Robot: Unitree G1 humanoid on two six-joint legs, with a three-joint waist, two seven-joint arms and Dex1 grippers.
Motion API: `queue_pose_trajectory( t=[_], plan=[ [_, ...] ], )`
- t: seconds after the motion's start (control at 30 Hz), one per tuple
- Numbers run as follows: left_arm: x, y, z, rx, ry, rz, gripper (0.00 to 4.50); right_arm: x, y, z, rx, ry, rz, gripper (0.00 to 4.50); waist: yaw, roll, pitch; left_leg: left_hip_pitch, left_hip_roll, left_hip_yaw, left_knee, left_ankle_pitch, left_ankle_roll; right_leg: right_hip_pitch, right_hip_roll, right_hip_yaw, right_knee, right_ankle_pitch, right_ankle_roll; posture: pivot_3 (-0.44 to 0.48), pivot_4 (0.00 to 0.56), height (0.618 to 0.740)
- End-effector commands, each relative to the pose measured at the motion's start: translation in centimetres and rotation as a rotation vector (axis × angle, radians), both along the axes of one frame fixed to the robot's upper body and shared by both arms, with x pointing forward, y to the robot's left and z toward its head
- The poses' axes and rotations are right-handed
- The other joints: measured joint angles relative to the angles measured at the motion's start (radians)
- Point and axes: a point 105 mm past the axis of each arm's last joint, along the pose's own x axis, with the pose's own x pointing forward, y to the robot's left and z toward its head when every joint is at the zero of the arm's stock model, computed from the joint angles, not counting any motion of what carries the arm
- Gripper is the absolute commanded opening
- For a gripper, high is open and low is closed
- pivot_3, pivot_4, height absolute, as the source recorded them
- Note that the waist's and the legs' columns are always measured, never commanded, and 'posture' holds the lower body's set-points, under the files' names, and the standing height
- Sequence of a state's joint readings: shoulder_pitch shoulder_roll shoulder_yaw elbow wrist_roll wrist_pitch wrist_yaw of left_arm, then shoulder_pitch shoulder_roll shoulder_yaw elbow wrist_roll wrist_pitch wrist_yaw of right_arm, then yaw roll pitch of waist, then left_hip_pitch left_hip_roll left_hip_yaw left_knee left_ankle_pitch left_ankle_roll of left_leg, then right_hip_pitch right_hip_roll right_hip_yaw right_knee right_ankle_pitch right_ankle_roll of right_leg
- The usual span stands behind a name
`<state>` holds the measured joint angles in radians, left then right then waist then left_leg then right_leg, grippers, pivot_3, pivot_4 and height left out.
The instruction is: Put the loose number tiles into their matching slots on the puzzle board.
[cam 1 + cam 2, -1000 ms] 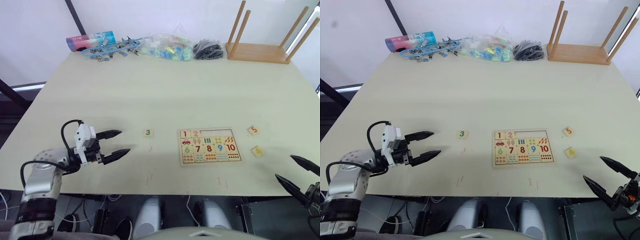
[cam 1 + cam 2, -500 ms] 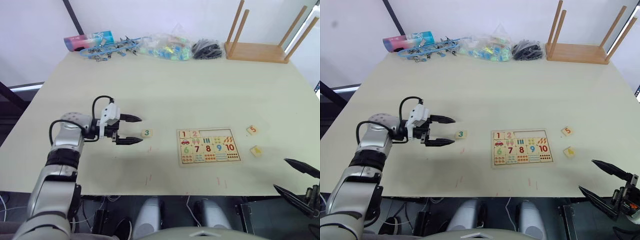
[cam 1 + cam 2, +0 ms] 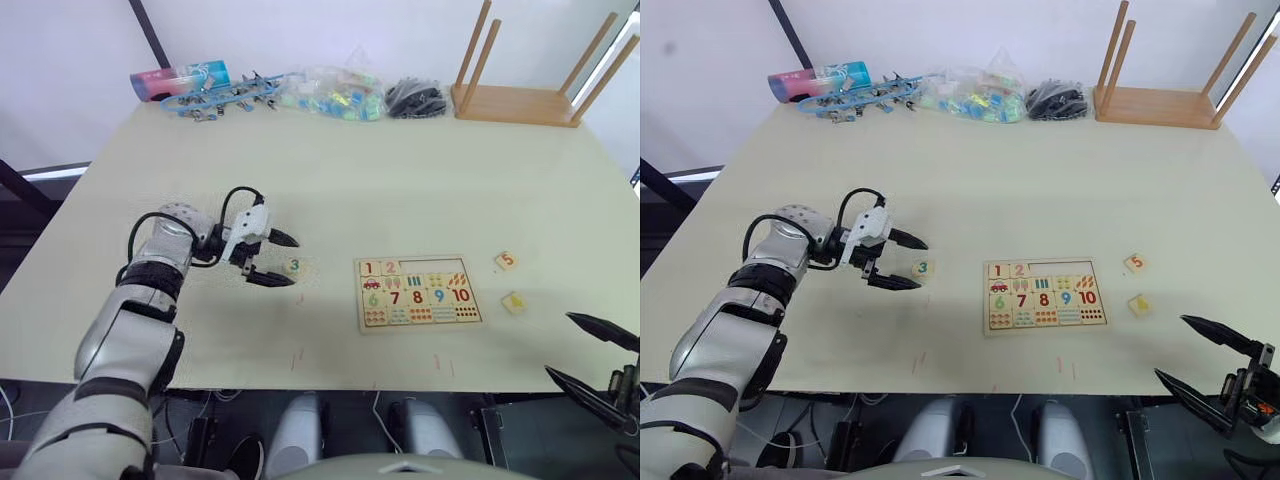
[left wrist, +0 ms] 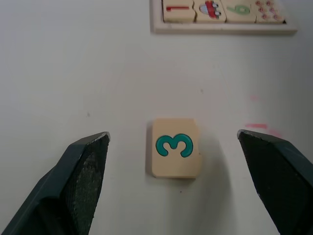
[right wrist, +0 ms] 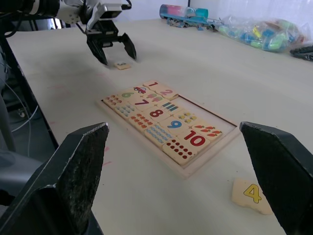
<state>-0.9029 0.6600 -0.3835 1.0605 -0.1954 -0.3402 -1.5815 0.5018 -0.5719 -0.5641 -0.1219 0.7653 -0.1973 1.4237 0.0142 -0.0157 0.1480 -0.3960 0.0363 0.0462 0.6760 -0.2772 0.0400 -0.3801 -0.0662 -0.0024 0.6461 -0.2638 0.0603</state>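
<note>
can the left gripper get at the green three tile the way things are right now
Probably yes. The left gripper is open, its fingers standing on either side of the green 3 tile, which lies flat and alone on the table, with nothing between them.

Puzzle board (image 4: 222,17): in the left wrist view, cut off by the picture's edge; one row of squares shows. Right gripper (image 3: 595,355): at the head view's corner its two finger tips show, the body cut off. Clear bag (image 3: 330,95) at the table's far edge: contents too small to identify. Dark heap (image 3: 415,98) beside it: cannot be identified. Board's small counting pictures: too small to count from the head views.
</note>
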Motion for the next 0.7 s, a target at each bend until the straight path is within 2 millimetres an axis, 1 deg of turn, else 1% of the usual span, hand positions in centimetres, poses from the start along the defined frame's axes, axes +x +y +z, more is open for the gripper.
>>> queue_pose_trajectory(
  t=[0.03, 0.3, 0.33, 0.37, 0.4, 0.43, 0.47, 0.57, 0.6, 0.7],
  plan=[
    [-0.1, -0.1, 0.2, 0.026, 0.003, -0.040, 4.44, -0.1, -0.2, 0.9, -0.018, -0.044, -0.001, 4.50, 0.000, 0.000, 0.000, 0.000, 0.000, 0.000, 0.000, 0.000, 0.000, 0.000, 0.000, 0.000, 0.000, 0.000, 0.000, 0.000, 0.150, 0.737],
    [-0.2, 0.2, -0.4, 0.047, 0.032, -0.027, 4.44, 0.1, -0.3, 0.9, -0.022, -0.056, 0.003, 4.50, 0.001, 0.000, 0.000, 0.000, 0.000, 0.000, 0.000, 0.000, 0.000, 0.000, 0.000, 0.000, 0.000, 0.000, 0.000, 0.000, 0.150, 0.737],
    [-0.2, 0.4, -0.5, 0.053, 0.036, -0.025, 3.93, 0.1, -0.3, 0.8, -0.023, -0.057, 0.001, 4.50, 0.000, 0.000, 0.000, 0.000, 0.000, 0.000, 0.000, 0.000, 0.000, 0.000, 0.000, 0.000, 0.000, 0.000, 0.000, 0.000, 0.150, 0.737],
    [-0.2, 0.4, -0.6, 0.056, 0.038, -0.023, 3.92, 0.1, -0.4, 0.8, -0.023, -0.058, 0.000, 4.50, 0.000, 0.000, 0.000, 0.000, 0.000, 0.000, 0.000, 0.000, 0.000, 0.000, 0.000, 0.000, 0.000, 0.000, 0.000, 0.000, 0.150, 0.737],
    [-0.2, 0.5, -0.6, 0.058, 0.042, -0.020, 3.33, 0.2, -0.4, 0.8, -0.023, -0.060, -0.002, 4.50, 0.000, 0.000, 0.000, 0.000, 0.000, 0.000, 0.000, 0.000, 0.000, 0.000, 0.000, 0.000, 0.000, 0.000, 0.000, 0.000, 0.150, 0.737],
    [-0.3, 0.6, -0.7, 0.060, 0.046, -0.019, 3.07, 0.1, -0.4, 0.8, -0.023, -0.061, -0.003, 4.50, 0.000, 0.000, 0.000, 0.000, 0.000, 0.000, 0.000, 0.000, 0.000, 0.000, 0.000, 0.000, 0.000, 0.000, 0.000, 0.000, 0.150, 0.737],
    [-0.3, 0.6, -0.7, 0.062, 0.046, -0.018, 2.68, 0.1, -0.4, 0.7, -0.023, -0.061, -0.004, 4.50, 0.000, 0.000, 0.000, 0.000, 0.000, 0.000, 0.000, 0.000, 0.000, 0.000, 0.000, 0.000, 0.000, 0.000, 0.000, 0.000, 0.150, 0.737],
    [-0.4, 0.8, -0.9, 0.075, 0.047, -0.022, 1.28, 0.1, -0.4, 0.6, -0.023, -0.063, -0.005, 4.50, 0.000, 0.000, 0.000, 0.000, 0.000, 0.000, 0.000, 0.000, 0.000, 0.000, 0.000, 0.000, 0.000, 0.000, 0.000, 0.000, 0.150, 0.737],
    [-0.4, 0.8, -0.9, 0.077, 0.047, -0.023, 0.98, 0.2, -0.5, 0.6, -0.023, -0.063, -0.005, 4.50, 0.000, 0.000, 0.000, 0.000, 0.000, 0.000, 0.000, 0.000, 0.000, 0.000, 0.000, 0.000, 0.000, 0.000, 0.000, 0.000, 0.150, 0.737],
    [-0.4, 0.7, -0.9, 0.067, 0.047, -0.022, 0.98, 0.2, -0.5, 0.6, -0.022, -0.065, -0.005, 4.50, -0.001, 0.000, 0.000, 0.001, 0.000, 0.000, 0.000, 0.000, 0.000, 0.000, 0.000, 0.000, 0.000, 0.000, 0.000, 0.000, 0.150, 0.737]
  ],
)
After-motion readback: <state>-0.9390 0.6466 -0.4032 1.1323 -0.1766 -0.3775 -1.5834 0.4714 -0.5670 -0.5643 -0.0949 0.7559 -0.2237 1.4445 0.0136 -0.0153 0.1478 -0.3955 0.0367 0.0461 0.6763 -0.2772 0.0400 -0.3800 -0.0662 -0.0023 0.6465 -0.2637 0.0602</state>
